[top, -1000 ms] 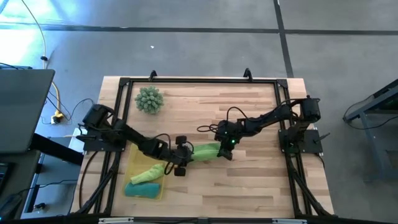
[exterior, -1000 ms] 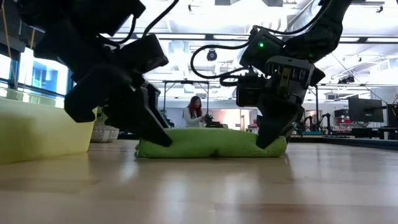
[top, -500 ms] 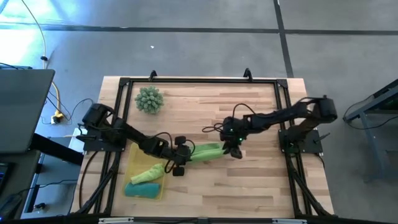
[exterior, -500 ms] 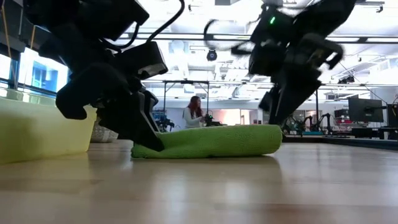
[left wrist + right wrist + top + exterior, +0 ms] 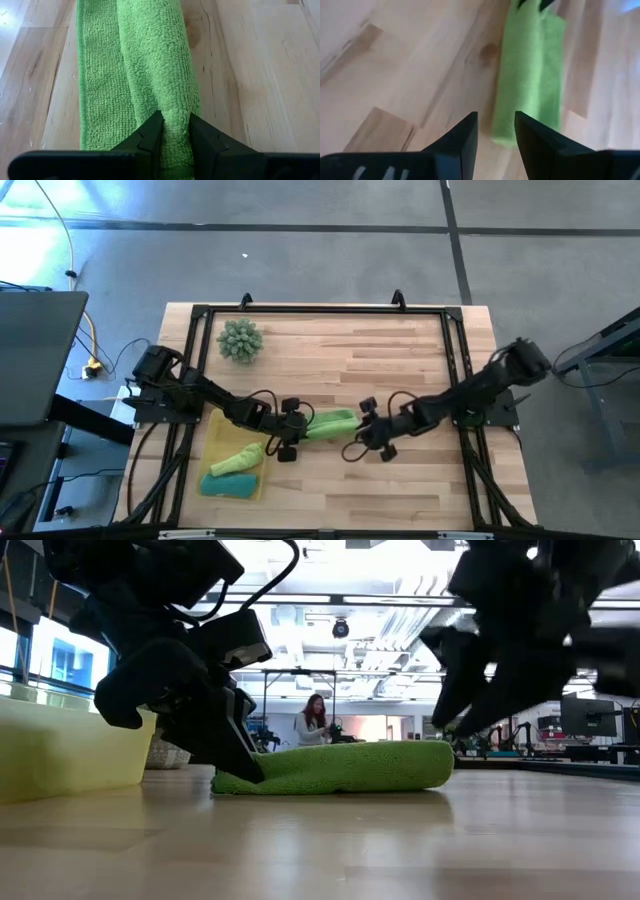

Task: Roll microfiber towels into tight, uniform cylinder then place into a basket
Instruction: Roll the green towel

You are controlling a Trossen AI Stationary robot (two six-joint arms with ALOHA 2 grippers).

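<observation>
One lime towel [image 5: 328, 422] lies lengthwise mid-frame; my left gripper [image 5: 292, 430] pinches its left end, my right gripper [image 5: 366, 434] spread, empty, beside its right end.

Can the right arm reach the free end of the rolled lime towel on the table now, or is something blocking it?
Probably yes. The right gripper is open, just beyond the rolled lime towel's free end, with only bare table between them. The left gripper pinches the opposite end.

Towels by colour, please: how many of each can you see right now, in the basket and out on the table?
Lime green towels: 2, one rolled on the table, pinched by the left gripper, and one in the basket
Teal towels: 1, in the basket
Total: 3
</observation>
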